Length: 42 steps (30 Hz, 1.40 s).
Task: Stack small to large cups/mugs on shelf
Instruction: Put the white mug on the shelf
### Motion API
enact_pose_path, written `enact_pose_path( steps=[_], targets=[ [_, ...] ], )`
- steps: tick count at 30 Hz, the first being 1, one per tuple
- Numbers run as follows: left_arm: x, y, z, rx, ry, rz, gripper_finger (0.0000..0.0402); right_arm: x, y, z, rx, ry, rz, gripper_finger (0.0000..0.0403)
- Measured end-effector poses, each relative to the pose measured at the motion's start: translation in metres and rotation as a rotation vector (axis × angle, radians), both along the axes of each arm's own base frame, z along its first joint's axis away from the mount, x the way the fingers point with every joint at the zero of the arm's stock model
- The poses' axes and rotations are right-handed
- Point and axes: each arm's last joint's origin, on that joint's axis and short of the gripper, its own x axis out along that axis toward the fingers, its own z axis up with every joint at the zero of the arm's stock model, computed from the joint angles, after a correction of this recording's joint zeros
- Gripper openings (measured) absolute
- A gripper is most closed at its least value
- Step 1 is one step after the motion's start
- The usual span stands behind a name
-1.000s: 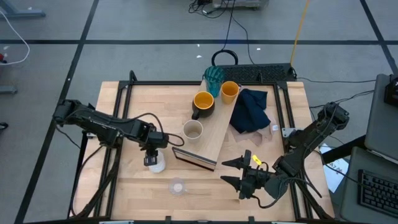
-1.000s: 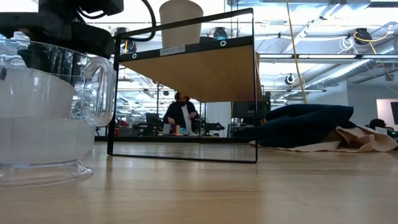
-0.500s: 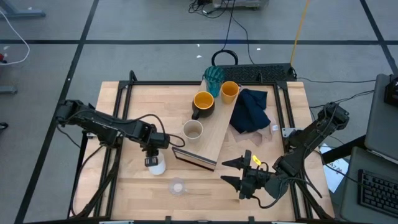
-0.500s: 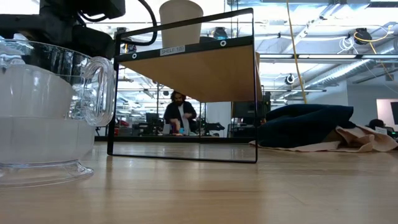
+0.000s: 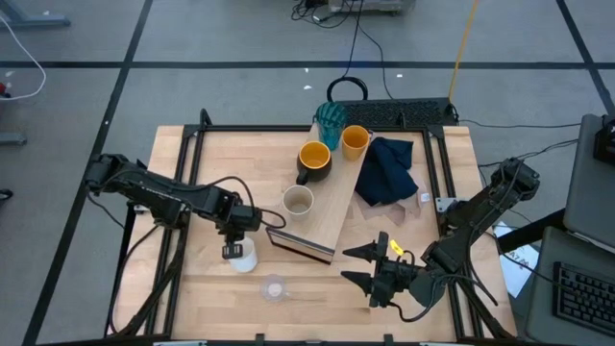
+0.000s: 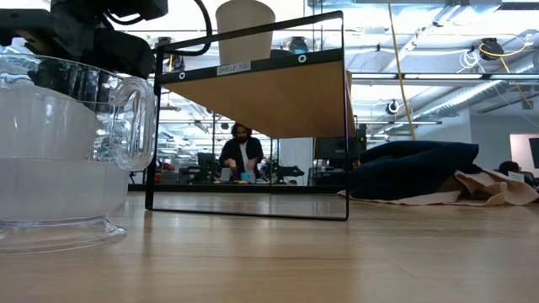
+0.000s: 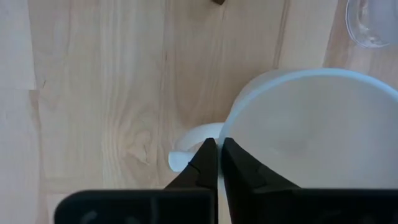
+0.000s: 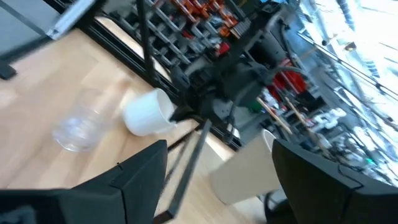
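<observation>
**Q:** where's your left gripper [image 7: 217, 163] at?

**A:** pinched tight on the white mug [image 5: 242, 254], its rim between my fingers, mug empty, bare table [image 5: 192, 298] all round. Shelf [image 5: 336, 207] just beside it holds four cups. Clear glass [image 5: 275, 287] near. It's drifted slightly toward the front edge.

**Q:** right gripper [image 5: 357, 265]?

**A:** spread wide, parked front-right.

Navy cloth [image 5: 387, 170] bunched on bench [image 5: 202, 183], well apart from either arm's fingers. Black cable loop [image 5: 347, 89] past bench's far edge. Person [image 6: 242, 155] seated in room behind.
</observation>
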Motion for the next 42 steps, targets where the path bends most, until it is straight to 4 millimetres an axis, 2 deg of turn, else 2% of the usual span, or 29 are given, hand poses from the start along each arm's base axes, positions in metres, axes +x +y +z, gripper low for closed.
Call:
enact_pose_path(
  steps=[8,19,24,27,31,37,42],
  targets=[
    [0.000,-0.004,0.006,0.015,0.000,-0.016,0.0003,-0.001,-0.003,0.001,-0.028,-0.017,-0.088,0.0279],
    [0.005,-0.005,0.047,0.076,0.007,-0.029,0.0000,-0.001,-0.003,0.001,-0.029,-0.016,-0.088,0.0279],
    [-0.001,-0.004,0.067,0.087,0.067,-0.013,0.0000,-0.001,-0.002,0.001,-0.029,-0.016,-0.088,0.0279],
    [-0.004,-0.004,0.088,0.099,0.088,0.005,0.0000,-0.001,-0.003,0.000,-0.030,-0.014,-0.088,0.0279],
    [-0.008,-0.003,0.129,0.147,0.031,0.004,0.0000,-0.001,-0.003,0.000,-0.055,-0.014,-0.116,0.0279],
    [-0.016,0.000,0.196,0.207,-0.193,0.013,0.0000,-0.005,-0.005,0.002,-0.085,-0.035,-0.215,0.0279],
    [-0.022,-0.002,0.233,0.277,-0.357,-0.035,0.0000,-0.015,-0.005,0.012,-0.068,-0.077,-0.284,0.0279]
  ],
)
